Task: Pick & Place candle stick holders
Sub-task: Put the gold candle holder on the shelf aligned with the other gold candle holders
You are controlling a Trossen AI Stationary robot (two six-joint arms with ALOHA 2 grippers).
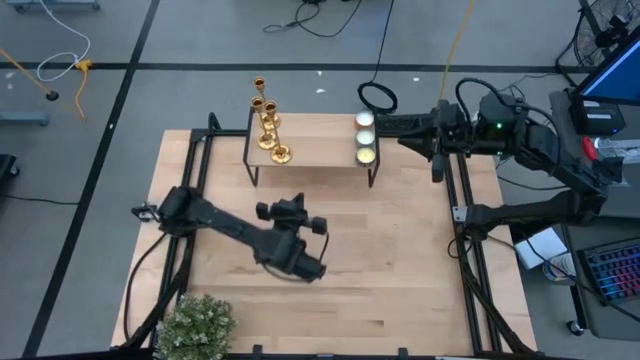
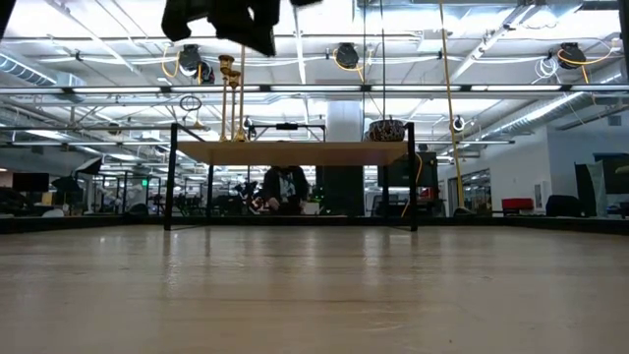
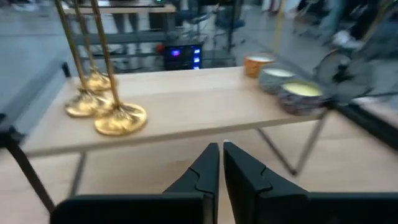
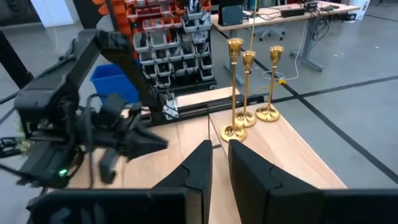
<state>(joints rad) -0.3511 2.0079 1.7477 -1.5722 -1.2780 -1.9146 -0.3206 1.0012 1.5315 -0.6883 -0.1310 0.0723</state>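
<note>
Three tall gold candle stick holders [image 1: 270, 128] stand on their round bases at the left end of a small raised wooden shelf [image 1: 315, 155] at the table's far side. They also show in the left wrist view [image 3: 118, 115] and the right wrist view [image 4: 247, 93]. My left gripper [image 1: 292, 203] is shut and empty. It hovers over the table's middle, in front of the shelf and pointing toward it [image 3: 221, 155]. My right gripper [image 1: 405, 138] is slightly open and empty beside the shelf's right end, pointing left [image 4: 219, 155].
Three small round candles [image 1: 366, 137] sit at the shelf's right end. A green plant [image 1: 195, 325] stands at the table's near left corner. Black frame rails [image 1: 462, 215] run along the table's sides. Bare wood [image 1: 390, 250] lies in front of the shelf.
</note>
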